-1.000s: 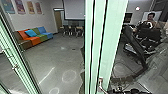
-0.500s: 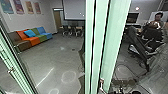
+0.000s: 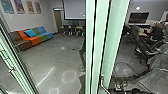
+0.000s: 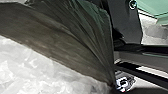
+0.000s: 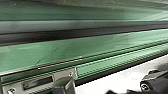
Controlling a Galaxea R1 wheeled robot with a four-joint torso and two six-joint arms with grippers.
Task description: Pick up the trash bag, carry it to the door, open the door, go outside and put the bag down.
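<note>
In my left wrist view, the dark trash bag [image 4: 75,40] is stretched, its folds narrowing to one gathered point; whether the left gripper's jaws clamp it, I cannot tell. Pale green frames [image 3: 113,32], a grey floor [image 3: 57,58] and a multicoloured sofa [image 3: 32,37] lie ahead. The right gripper's jaws, near a metal lock plate [image 5: 60,75]: apart or together, I cannot tell.

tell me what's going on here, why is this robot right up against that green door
The robot is at a green-framed door with a trash bag, which gathers to a point by the left gripper and seems to be held there. The right wrist view is close to a metal lock plate. A colourful couch stands inside. The bag isn't down yet.
</note>
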